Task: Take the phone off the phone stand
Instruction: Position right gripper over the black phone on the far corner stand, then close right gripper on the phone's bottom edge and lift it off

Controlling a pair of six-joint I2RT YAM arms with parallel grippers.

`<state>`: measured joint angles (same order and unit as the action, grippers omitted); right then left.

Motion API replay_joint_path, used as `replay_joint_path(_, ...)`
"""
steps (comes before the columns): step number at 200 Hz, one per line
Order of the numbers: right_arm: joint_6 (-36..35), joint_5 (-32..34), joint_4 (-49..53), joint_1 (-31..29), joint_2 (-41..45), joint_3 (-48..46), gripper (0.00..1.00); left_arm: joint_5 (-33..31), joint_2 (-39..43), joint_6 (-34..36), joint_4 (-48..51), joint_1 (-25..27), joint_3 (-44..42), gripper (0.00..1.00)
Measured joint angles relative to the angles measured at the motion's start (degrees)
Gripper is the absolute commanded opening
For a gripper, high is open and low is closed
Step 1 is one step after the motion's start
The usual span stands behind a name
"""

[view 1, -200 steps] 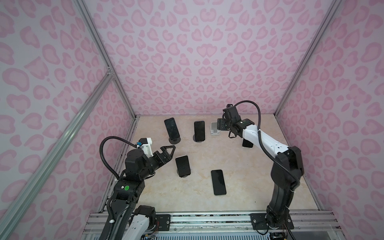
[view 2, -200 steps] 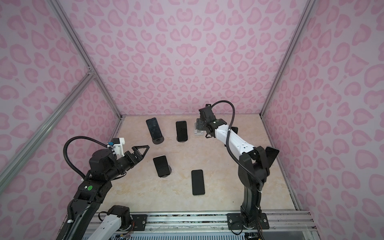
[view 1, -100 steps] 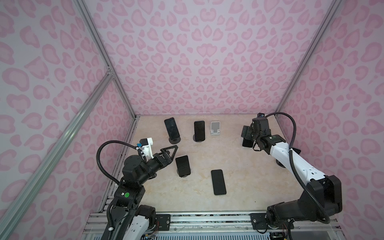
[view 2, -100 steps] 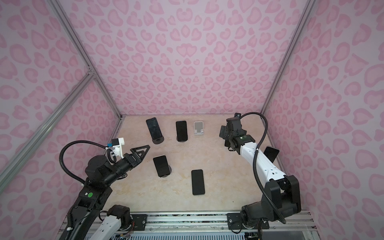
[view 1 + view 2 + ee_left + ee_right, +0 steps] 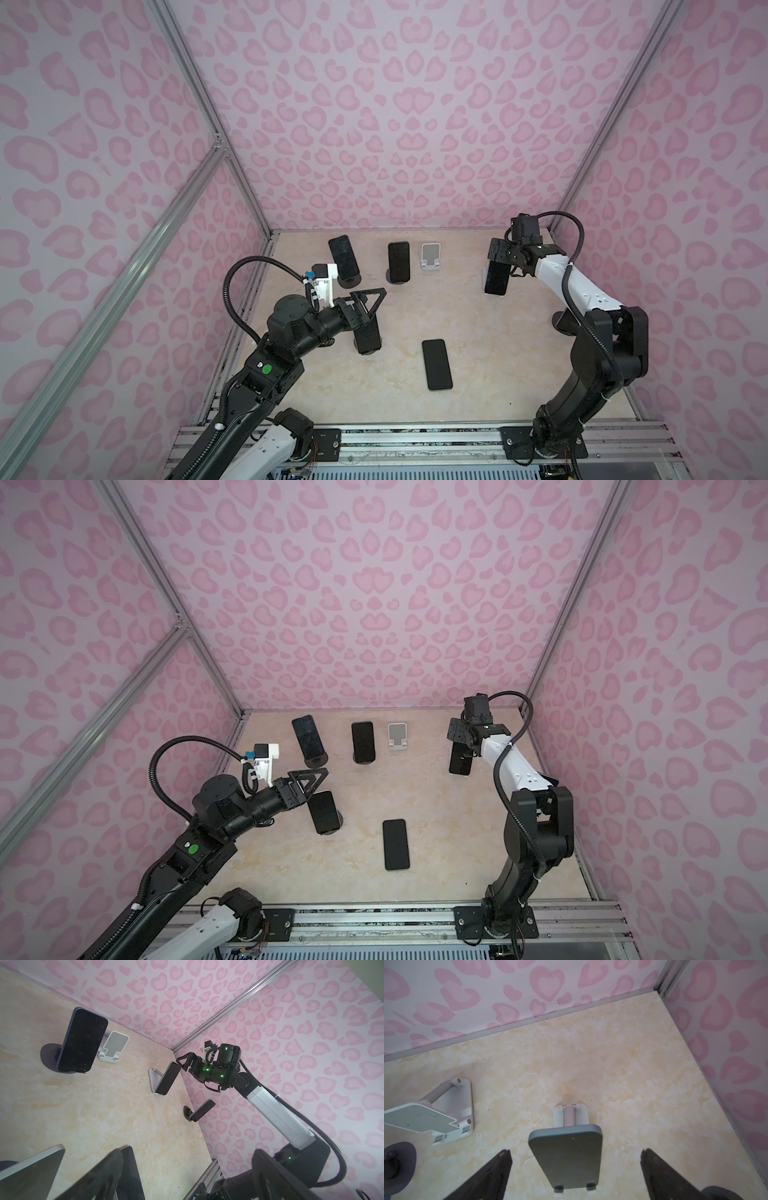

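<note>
On the left, the left pincer is hovering with its jaws spread wide and gripping nothing, close by a dark handset that is leaning on a round black base. Behind it, near the back wall, a tilted handset and a straighter handset are each sitting on round bases, and an empty white stand is standing just beside the second. Toward the front of the desk, a flat handset is lying apart from everything else. Further right, the phone is resting on the white phone stand, leaning back against its post. The right pincer is hanging over the phone's top edge, opened wide, its fingers standing on either side without touching it. By the right wall, behind the right arm, a last handset is sitting on a small dark base
</note>
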<state>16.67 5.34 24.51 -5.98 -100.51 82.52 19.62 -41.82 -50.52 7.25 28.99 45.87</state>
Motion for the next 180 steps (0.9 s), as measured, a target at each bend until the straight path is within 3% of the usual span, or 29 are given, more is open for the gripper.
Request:
replay_joint_path(94, -1.9, -3.7, 1.4, 1.3, -2.9, -1.3, 0.99, 0.4, -2.1, 0.7, 0.4, 0.5, -0.6, 1.00)
replay_joint_path(180, -2.7, -5.4, -0.3, 1.6, -6.9, -1.0, 0.87, 1.4, -3.9, 0.7, 0.3, 1.2, 0.3, 1.00)
